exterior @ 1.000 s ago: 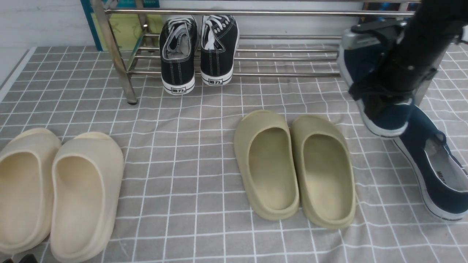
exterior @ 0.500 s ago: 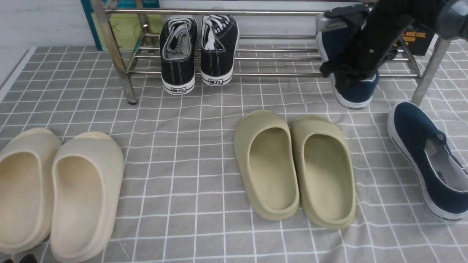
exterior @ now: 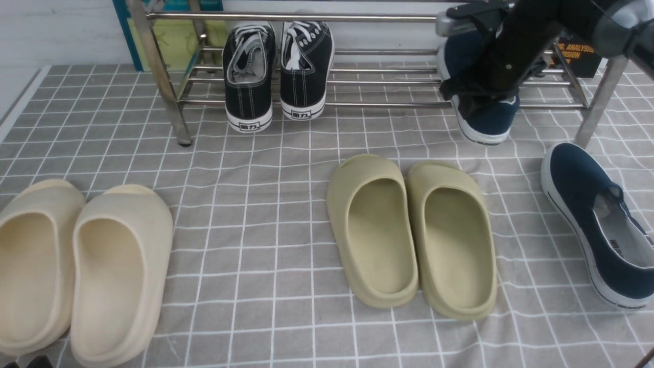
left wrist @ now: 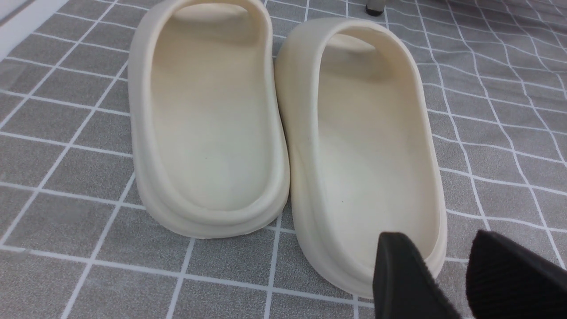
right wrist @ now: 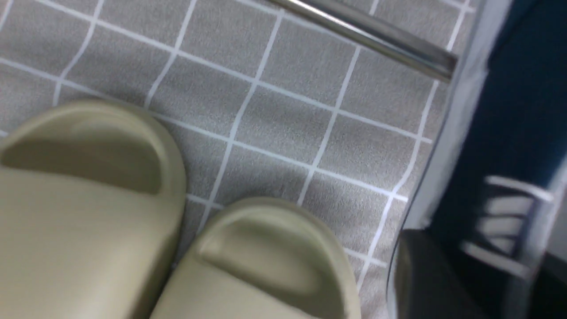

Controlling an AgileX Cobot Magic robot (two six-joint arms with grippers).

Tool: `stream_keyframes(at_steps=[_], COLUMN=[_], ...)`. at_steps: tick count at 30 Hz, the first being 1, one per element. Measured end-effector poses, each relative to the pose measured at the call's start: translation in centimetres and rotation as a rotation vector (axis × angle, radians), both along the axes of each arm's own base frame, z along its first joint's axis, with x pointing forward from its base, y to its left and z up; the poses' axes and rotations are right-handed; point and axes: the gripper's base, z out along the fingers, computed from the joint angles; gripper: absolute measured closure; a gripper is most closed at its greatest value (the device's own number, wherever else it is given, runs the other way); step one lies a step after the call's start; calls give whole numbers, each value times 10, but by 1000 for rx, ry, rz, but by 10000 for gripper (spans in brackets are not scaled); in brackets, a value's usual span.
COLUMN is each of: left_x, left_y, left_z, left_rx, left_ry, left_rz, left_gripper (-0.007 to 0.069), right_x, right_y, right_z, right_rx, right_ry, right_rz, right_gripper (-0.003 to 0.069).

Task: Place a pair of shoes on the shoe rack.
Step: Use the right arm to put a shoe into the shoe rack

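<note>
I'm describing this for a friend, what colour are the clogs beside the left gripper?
Cream, clearest left wrist view.

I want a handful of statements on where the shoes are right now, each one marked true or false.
1. The black lace-up sneakers are on the rack. True.
2. Both navy slip-ons are at the rack. False: one is there, under the right hand, and the other lies on the cloth.
3. The olive slides stand between the cream slides and the navy shoe on the cloth. True.
4. The left hand is gripping a black sneaker. False: it is near the cream slides, with its fingers apart.
5. The cream slides are on the rack. False: they are on the cloth.
</note>
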Motion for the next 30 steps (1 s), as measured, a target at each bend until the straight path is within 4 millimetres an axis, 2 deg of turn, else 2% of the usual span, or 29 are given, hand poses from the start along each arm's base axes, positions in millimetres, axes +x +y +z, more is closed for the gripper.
stream_keyframes(at_steps=[1, 2, 3, 6, 7, 8, 10, 11, 13, 14, 16, 19, 20, 21, 24, 27, 28, 30], left_x=[0, 0, 0, 0, 0, 0, 0, 0, 0, 0, 0, 0, 0, 0, 0, 0, 0, 0], left_y=[0, 0, 0, 0, 0, 0, 0, 0, 0, 0, 0, 0, 0, 0, 0, 0, 0, 0], left_z=[0, 0, 0, 0, 0, 0, 0, 0, 0, 0, 0, 0, 0, 0, 0, 0, 0, 0], left_rx=[0, 0, 0, 0, 0, 0, 0, 0, 0, 0, 0, 0, 0, 0, 0, 0, 0, 0], left_ry=[0, 0, 0, 0, 0, 0, 0, 0, 0, 0, 0, 0, 0, 0, 0, 0, 0, 0], left_rz=[0, 0, 0, 0, 0, 0, 0, 0, 0, 0, 0, 0, 0, 0, 0, 0, 0, 0], left_gripper=[386, 386, 386, 386, 386, 386, 386, 386, 386, 386, 386, 386, 386, 386, 386, 386, 386, 386], right_x=[0, -5, -10, -22, -30, -31, -48, -51, -74, -75, -92, -101, -102, -98, -83, -69, -58, -50], right_y=[0, -1, -1, -3, -4, -5, -8, -9, -14, -15, -19, -24, -24, -24, -22, -20, -18, -17], right_z=[0, 9, 17, 43, 59, 60, 83, 85, 90, 90, 73, 33, 30, 13, -15, -26, -31, -31], right_rx=[0, 2, 4, 24, 29, 29, 35, 36, 28, 27, 1, -51, -55, -63, -57, -41, -37, -34], right_ry=[1, 6, 17, -4, -31, -32, -60, -61, -28, -23, 59, 162, 171, 150, 83, 23, -16, -32], right_rz=[0, 3, 6, 13, 14, 14, 14, 14, 14, 14, 13, 6, 6, -1, -14, -33, -43, -53], right_gripper=[377, 311, 275, 214, 202, 202, 216, 228, 314, 331, 449, 607, 607, 650, 662, 662, 662, 662])
